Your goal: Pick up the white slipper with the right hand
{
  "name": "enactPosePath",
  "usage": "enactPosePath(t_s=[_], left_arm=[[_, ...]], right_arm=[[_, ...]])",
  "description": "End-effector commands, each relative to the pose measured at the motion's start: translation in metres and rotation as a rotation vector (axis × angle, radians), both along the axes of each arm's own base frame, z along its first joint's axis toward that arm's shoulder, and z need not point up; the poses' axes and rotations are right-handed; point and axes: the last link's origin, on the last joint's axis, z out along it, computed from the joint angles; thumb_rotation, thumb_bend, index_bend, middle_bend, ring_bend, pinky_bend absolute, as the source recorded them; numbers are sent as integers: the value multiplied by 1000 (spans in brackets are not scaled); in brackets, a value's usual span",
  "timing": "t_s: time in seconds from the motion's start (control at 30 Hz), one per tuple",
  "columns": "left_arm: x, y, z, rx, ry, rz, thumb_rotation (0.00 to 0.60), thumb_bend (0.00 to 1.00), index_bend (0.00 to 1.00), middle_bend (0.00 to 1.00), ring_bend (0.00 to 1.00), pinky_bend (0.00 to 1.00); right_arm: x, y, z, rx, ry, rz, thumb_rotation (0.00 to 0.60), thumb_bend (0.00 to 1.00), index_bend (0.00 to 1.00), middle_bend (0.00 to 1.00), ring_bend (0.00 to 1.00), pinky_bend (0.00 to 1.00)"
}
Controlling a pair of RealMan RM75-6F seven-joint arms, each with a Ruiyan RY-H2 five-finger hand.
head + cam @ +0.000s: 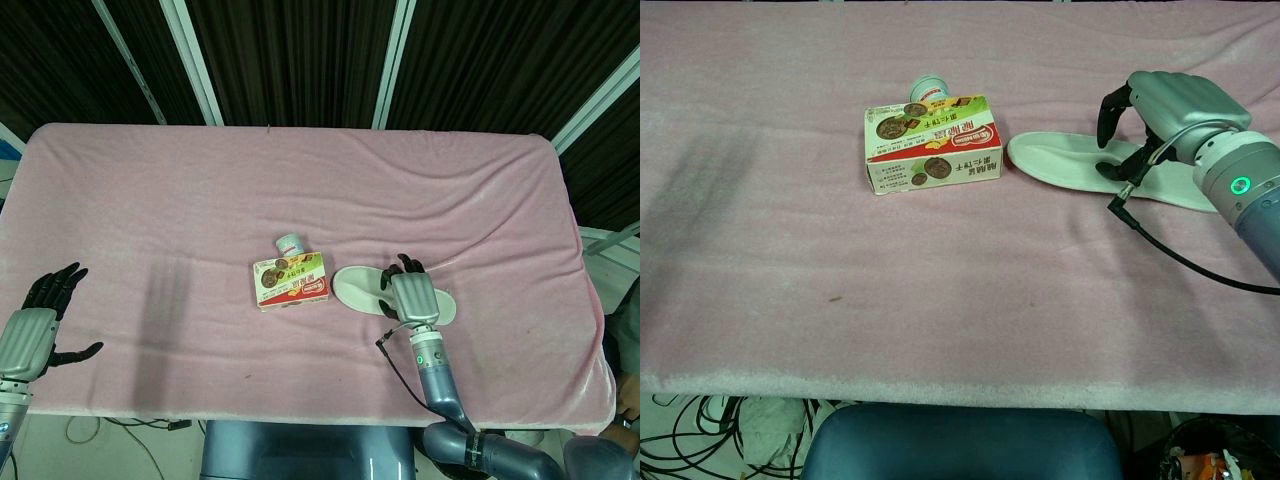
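Observation:
The white slipper [353, 288] [1060, 160] lies flat on the pink cloth, toe end pointing left, right of the table's middle. My right hand [412, 297] [1170, 100] sits on top of its middle. The fingers [1106, 112] curl down over the slipper's far edge and the thumb presses on its upper face, so the hand grips it. The heel end shows to the right of the hand. At the near left table edge my left hand [40, 322] hovers with fingers spread and nothing in it; it does not show in the chest view.
A snack box [291, 282] [930, 142] lies just left of the slipper's toe, a small gap between them. A small cup [291, 244] [928, 90] stands behind the box. The right arm's cable [1185, 270] trails over the pink tablecloth [300, 170].

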Motion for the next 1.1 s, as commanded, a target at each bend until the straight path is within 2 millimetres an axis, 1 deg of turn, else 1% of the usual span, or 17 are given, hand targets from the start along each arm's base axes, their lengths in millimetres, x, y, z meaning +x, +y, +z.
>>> enactPosePath(t_s=[0.03,0.17,0.27,0.47,0.57,0.67,0.77,0.87,0.97,1.1], left_arm=[[0,0,0,-1,0,0,600,0,0,0,0,0],[0,-1,-1,-1,-1,2,600,0,0,0,0,0],[1,-1,-1,-1,-2,2,600,0,0,0,0,0],[1,-1,-1,1,-2,-1,600,0,0,0,0,0],[1,-1,-1,1,-1,-3,600,0,0,0,0,0],[1,-1,-1,2,1,-5,600,0,0,0,0,0],[1,-1,-1,3,4,-7,600,0,0,0,0,0],[1,-1,-1,5,8,-12,600,0,0,0,0,0],[1,-1,-2,4,16,-16,600,0,0,0,0,0],[1,-2,-3,5,18,-17,600,0,0,0,0,0]], right_arm=[[-5,0,0,5,8,-15,600,382,600,472,196,228],[-8,1,-1,17,9,-23,600,446,654,514,210,228],[-7,2,-1,23,1,-14,600,495,672,525,211,227],[3,4,6,21,-27,30,600,533,685,537,211,228],[10,3,15,6,-47,62,600,540,686,538,212,227],[18,2,28,-19,-74,95,600,540,686,537,211,228],[26,4,52,-62,-116,133,600,540,686,537,211,227],[27,13,77,-94,-176,152,600,543,686,537,211,228],[25,26,97,-122,-254,167,600,549,686,537,211,227],[18,58,125,-123,-334,205,600,548,686,536,212,227]])
